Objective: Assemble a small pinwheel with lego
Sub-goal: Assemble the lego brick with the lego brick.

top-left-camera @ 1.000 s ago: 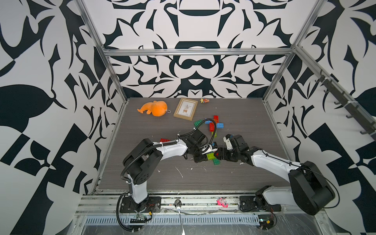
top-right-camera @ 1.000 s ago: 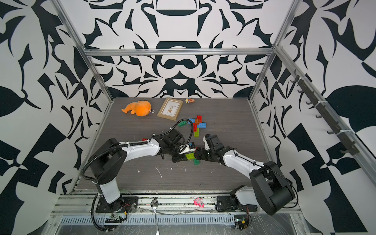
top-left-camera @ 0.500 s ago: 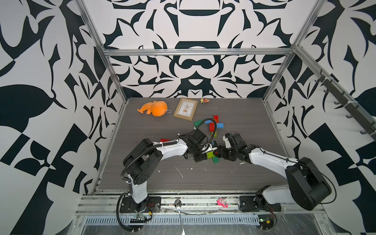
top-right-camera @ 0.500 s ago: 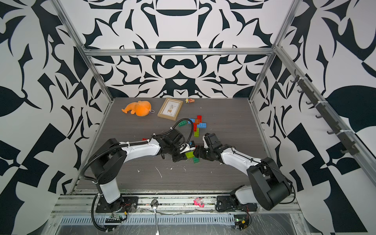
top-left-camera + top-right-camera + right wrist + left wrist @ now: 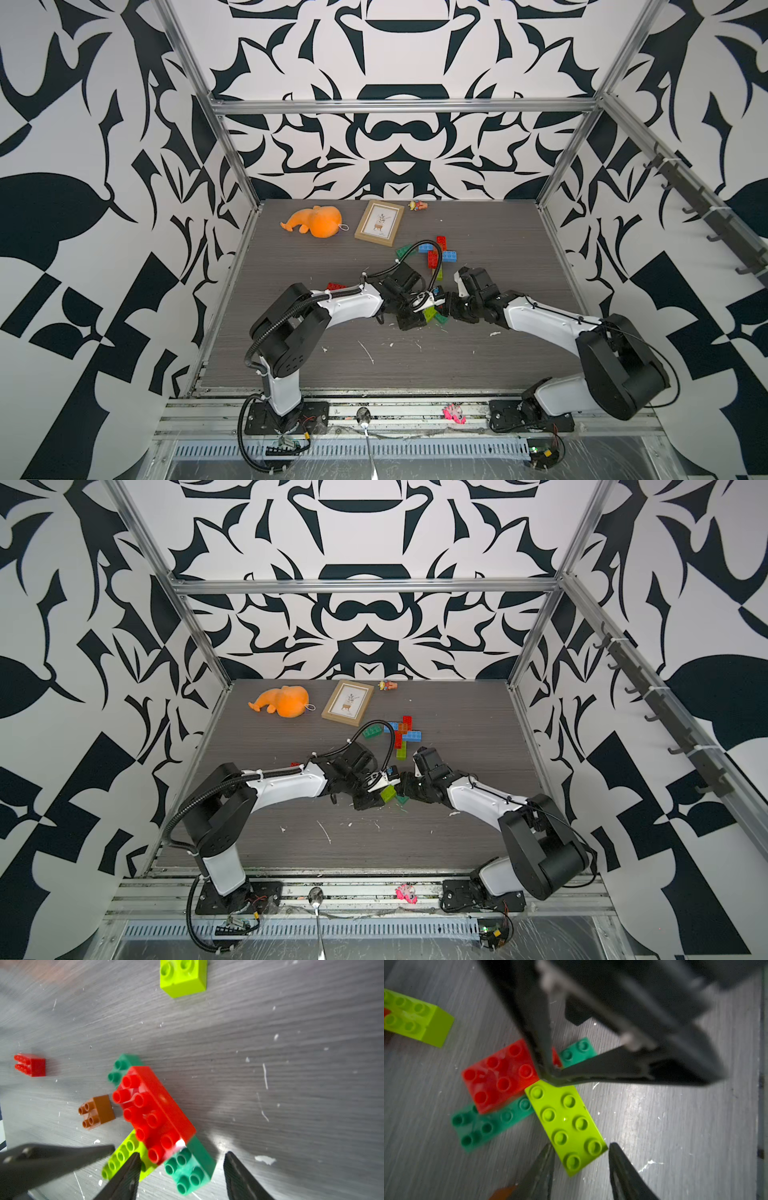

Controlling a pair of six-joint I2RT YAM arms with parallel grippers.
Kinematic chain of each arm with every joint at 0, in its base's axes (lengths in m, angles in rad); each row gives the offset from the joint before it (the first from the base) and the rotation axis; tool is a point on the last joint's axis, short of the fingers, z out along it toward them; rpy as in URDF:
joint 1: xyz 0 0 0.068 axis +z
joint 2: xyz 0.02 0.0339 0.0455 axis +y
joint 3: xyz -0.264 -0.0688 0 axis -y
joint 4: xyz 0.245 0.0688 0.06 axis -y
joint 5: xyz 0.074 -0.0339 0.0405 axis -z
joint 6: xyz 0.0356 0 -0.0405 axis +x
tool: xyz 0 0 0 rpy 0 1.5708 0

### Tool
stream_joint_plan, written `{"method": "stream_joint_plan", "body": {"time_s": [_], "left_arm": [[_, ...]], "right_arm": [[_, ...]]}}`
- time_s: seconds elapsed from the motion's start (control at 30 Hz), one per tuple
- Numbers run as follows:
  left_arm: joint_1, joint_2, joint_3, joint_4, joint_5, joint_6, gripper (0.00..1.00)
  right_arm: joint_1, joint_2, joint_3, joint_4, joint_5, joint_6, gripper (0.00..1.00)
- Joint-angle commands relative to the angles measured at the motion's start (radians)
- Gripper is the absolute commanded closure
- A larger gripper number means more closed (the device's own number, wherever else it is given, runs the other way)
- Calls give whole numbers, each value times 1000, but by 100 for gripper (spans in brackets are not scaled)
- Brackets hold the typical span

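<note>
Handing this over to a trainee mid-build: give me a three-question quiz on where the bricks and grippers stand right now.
1. True or false: the red brick sits on top of the dark green brick.
2. Which brick's end lies between the fingertips of the left gripper?
A) the lime green brick next to the stack
B) a blue brick
C) an orange-brown brick
3. Fill in: the right gripper, with its jaws apart, straddles one end of the ____ brick.

Key
1. True.
2. A.
3. Dark green.
</note>
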Motion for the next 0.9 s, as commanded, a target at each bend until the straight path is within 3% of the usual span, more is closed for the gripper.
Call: {"method": "stream_joint_plan", "body": {"time_s": [0.0,0.23,0.27,0.3,0.57,0.73,0.87], "left_arm": [[-7,-67,-21,36,60,14,48],[11,-175,-91,111,55,-38,31],[18,-204,-115,142,55,-63,21],[24,-236,-147,185,51,-101,0],[36,-533,-388,379,-62,-384,0],[39,-737,-470,288,-275,-677,0],[40,-827,-478,153,-300,-772,0]], "right_arm": [[3,26,-19,-155,103,-17,33],[2,-17,27,-182,36,-29,28],[3,-26,35,-187,28,-31,27],[3,-36,45,-189,18,-35,26],[3,-96,134,-220,-94,-102,12],[1,-154,107,-204,-131,-175,3],[-17,-168,46,-141,-158,-202,1]]}}
